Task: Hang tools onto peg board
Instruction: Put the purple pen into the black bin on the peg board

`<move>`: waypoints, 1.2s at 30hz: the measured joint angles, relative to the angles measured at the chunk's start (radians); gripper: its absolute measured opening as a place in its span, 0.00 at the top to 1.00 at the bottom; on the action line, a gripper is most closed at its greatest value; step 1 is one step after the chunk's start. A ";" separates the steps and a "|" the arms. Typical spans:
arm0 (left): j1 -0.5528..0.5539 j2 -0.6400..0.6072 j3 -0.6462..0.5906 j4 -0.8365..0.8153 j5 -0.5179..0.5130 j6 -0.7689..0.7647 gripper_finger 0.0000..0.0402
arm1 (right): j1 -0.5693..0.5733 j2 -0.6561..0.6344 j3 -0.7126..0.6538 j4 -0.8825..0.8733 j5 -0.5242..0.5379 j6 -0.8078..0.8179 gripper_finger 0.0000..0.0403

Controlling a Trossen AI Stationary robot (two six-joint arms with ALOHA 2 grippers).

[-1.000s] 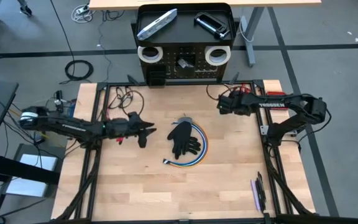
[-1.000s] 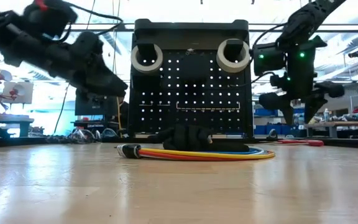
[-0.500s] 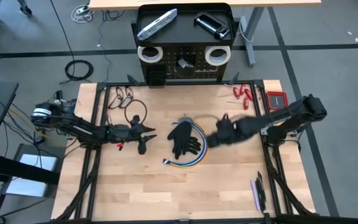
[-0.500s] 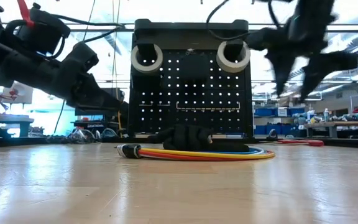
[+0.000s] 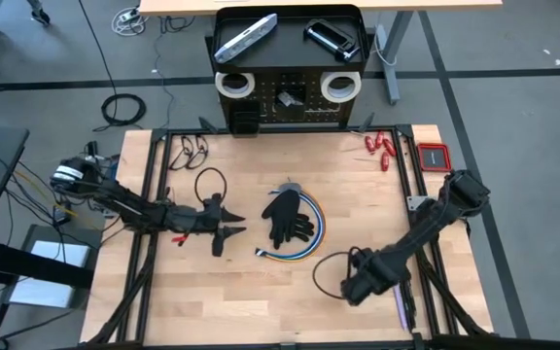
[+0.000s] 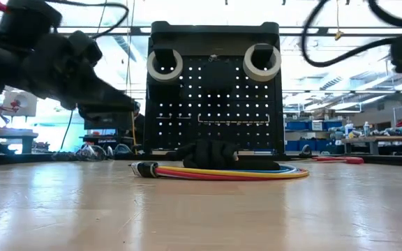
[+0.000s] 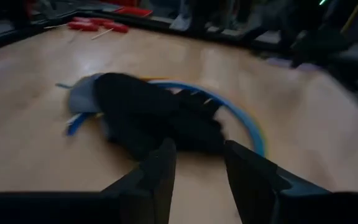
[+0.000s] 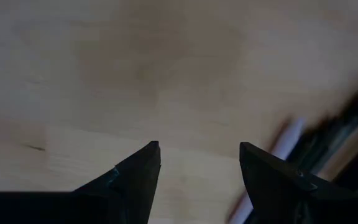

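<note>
The black peg board [image 5: 290, 97] stands upright at the table's far edge. Two white tape rolls [image 5: 233, 85] [image 5: 339, 87] hang on it. A silver flat bar [image 5: 246, 37] and a black clamp [image 5: 332, 37] lie in its top tray. A black glove [image 5: 285, 216] lies on a coil of coloured cable [image 5: 304, 248] at mid-table. My left gripper [image 5: 224, 233] stands open just left of the glove [image 7: 160, 118], pointing at it, with nothing between its fingers. My right gripper [image 5: 350, 288] is open and points down at bare wood [image 8: 166, 74], beside a purple-handled tool [image 5: 400, 303] at the near right.
Red-handled tools [image 5: 381, 146] and a flat red box [image 5: 433, 156] lie at the far right corner. Glasses with thin dark frames lie on the far left of the table. Black frame rails [image 5: 149, 243] run along both sides.
My right gripper has swept from the far right, near the peg board, across to the near right of the table and has tipped to point down. My left gripper has moved a little toward the near edge and lower, staying left of the glove.
</note>
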 joint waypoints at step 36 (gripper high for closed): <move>-0.292 0.281 0.173 0.014 -0.303 -0.176 0.64 | -0.001 -0.031 -0.227 0.343 -0.109 -0.172 0.43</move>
